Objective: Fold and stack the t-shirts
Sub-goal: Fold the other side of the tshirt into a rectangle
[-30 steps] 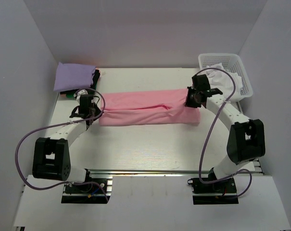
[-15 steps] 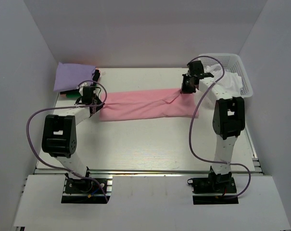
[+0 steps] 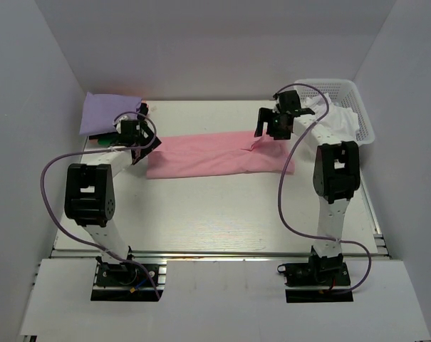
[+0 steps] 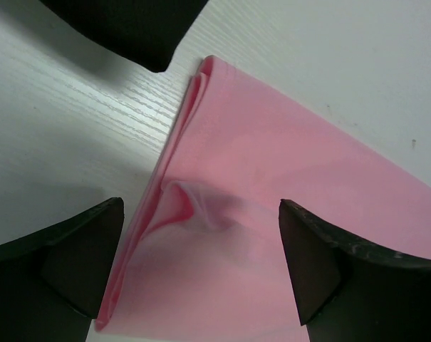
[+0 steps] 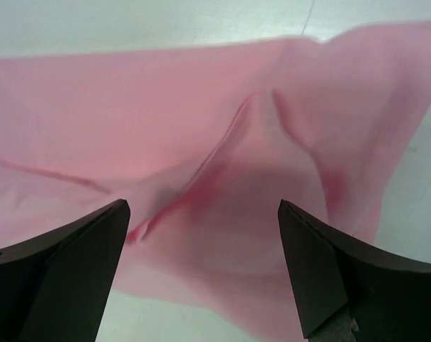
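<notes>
Pink t-shirt [image 3: 219, 154] is lying as a long folded strip across the middle of the surface [image 3: 201, 206]. Left tool [image 3: 142, 140] is hovering wide open over its left end. Right tool [image 3: 266, 127] is hovering wide open over its right end.

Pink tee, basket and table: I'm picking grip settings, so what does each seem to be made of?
Pink tee: soft, thin, matte cloth, probably knit; it creases and lies in limp layers. Basket: white plastic by the look, a rigid moulded lattice. Table: white with fine wood-grain lines, likely painted wood or laminate; cannot tell which.
</notes>
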Controlling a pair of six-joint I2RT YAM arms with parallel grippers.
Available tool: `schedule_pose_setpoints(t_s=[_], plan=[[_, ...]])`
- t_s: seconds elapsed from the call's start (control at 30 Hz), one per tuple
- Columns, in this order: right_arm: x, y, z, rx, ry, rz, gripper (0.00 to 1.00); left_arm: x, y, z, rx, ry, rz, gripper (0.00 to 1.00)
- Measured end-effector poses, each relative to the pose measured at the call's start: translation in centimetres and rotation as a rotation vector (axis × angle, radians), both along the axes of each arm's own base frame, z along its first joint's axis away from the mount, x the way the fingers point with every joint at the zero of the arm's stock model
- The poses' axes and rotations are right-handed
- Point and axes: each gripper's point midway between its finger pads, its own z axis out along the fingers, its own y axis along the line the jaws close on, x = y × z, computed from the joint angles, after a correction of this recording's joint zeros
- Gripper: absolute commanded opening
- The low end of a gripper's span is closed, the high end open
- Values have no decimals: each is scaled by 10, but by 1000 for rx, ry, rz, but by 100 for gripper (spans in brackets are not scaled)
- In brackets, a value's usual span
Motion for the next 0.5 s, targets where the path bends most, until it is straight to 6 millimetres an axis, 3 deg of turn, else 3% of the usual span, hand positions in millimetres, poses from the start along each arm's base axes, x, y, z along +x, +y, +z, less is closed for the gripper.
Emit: schedule_pose_setpoints(t_s=[0.23,0.5], plan=[[-49,21,17,145,14,108,90,-2,-9,32,-4,-62,-66,100],[-52,64,3,274,32,234,90,-17,-28,31,-22,-62,-207,100]])
